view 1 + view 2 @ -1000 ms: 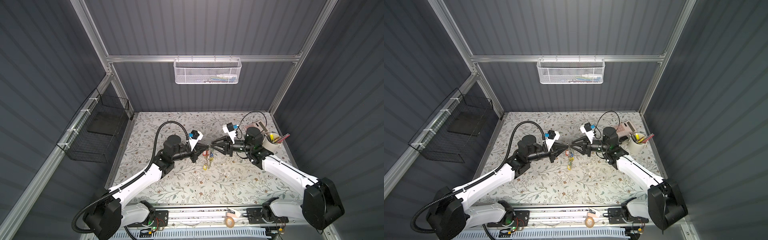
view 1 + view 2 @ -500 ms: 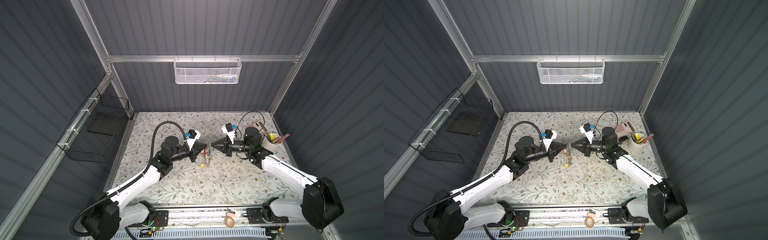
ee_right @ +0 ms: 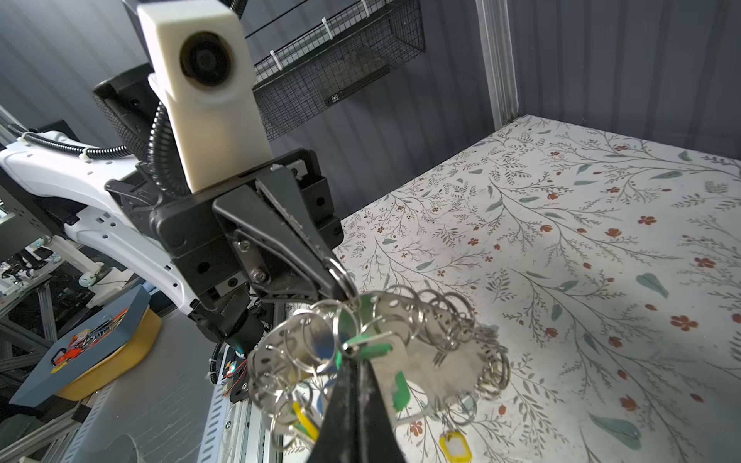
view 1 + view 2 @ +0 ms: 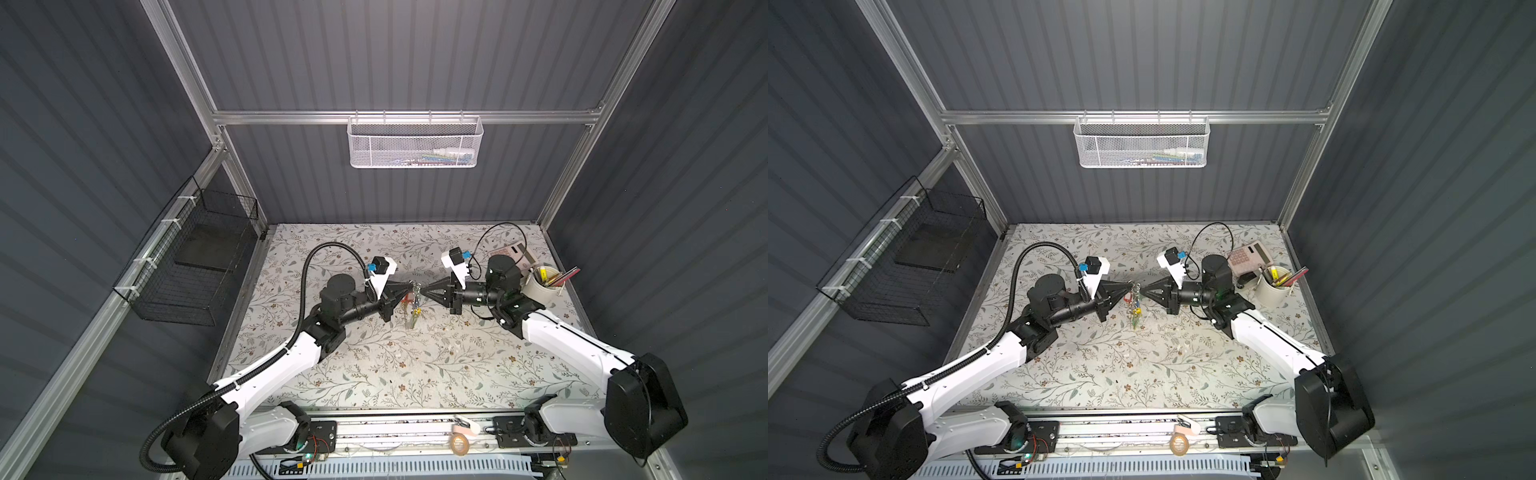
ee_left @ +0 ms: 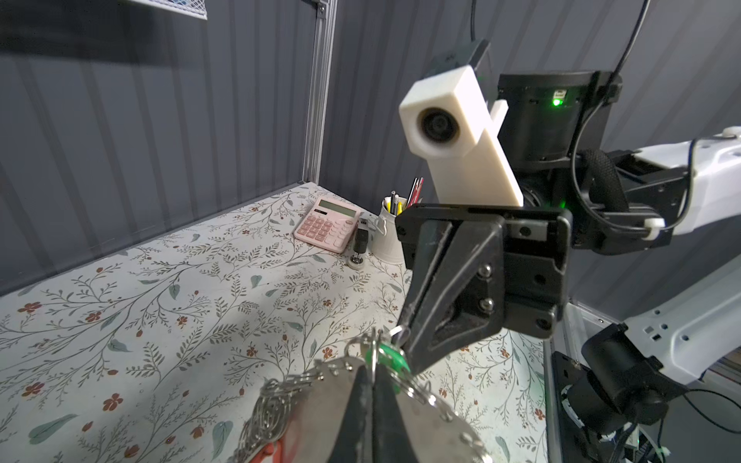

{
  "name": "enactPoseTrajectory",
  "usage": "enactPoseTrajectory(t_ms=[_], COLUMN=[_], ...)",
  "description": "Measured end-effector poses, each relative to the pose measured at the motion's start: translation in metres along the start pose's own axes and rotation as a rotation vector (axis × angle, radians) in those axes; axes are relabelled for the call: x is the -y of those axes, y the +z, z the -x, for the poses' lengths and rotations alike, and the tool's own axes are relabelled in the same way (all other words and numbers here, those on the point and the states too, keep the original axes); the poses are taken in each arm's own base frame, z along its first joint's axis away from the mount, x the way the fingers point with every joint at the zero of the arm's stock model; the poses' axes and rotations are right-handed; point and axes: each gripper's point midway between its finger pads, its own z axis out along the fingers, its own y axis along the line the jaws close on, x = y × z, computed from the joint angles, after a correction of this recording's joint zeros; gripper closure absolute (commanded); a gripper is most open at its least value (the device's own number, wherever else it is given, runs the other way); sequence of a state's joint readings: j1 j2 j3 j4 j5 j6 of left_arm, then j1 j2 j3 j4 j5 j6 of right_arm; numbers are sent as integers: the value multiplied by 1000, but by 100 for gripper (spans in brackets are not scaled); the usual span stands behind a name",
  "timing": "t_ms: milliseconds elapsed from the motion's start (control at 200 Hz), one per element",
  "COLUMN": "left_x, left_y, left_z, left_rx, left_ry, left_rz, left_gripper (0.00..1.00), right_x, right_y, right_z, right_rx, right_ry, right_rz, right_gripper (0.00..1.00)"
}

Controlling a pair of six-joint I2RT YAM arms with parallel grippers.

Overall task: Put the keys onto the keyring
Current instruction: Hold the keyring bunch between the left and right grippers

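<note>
Both grippers meet tip to tip above the middle of the table. My left gripper (image 4: 410, 286) (image 5: 373, 371) is shut on a silver ring at the top of the keyring (image 5: 320, 391) (image 3: 441, 356), a grey loop crowded with small rings. The keys' green tag (image 5: 395, 360) (image 3: 371, 348) sits right at the two tips. My right gripper (image 4: 422, 291) (image 3: 353, 358) is shut on the keys' small ring by that tag. Yellow, blue and red tags dangle below the bunch (image 4: 1134, 311), above the cloth. The key blades are hidden among the rings.
A pink calculator (image 4: 509, 253) and a white cup of pens (image 4: 542, 289) stand at the back right, a small black stapler (image 5: 359, 244) beside them. A black wire basket (image 4: 195, 266) hangs on the left wall, a white mesh basket (image 4: 415, 143) on the back rail.
My right gripper's jaws have shut on the green-tagged keys' ring. The two grippers have shifted slightly to the left and the hanging bunch has shifted a little.
</note>
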State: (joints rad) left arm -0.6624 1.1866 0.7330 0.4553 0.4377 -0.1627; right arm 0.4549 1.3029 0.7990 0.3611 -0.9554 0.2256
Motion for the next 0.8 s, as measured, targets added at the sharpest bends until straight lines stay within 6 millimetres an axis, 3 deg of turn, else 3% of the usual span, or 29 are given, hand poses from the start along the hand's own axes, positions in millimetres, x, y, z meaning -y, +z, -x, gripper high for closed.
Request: enactPoseTrajectory(t_ms=[230, 415, 480, 800], left_x=[-1, -1, 0, 3], left_y=[0, 0, 0, 1], left_z=[6, 7, 6, 3], left_rx=[27, 30, 28, 21], left_ry=[-5, -3, -4, -6], left_rz=[7, 6, 5, -11], left_gripper=[100, 100, 100, 100], right_x=[0, 5, 4, -14], right_y=[2, -2, -6, -16], right_z=[-5, -5, -1, 35], right_rx=[-17, -17, -10, -1], right_ry=[14, 17, 4, -162], right_rz=[-1, -34, -55, -120], right_gripper=[100, 65, 60, 55])
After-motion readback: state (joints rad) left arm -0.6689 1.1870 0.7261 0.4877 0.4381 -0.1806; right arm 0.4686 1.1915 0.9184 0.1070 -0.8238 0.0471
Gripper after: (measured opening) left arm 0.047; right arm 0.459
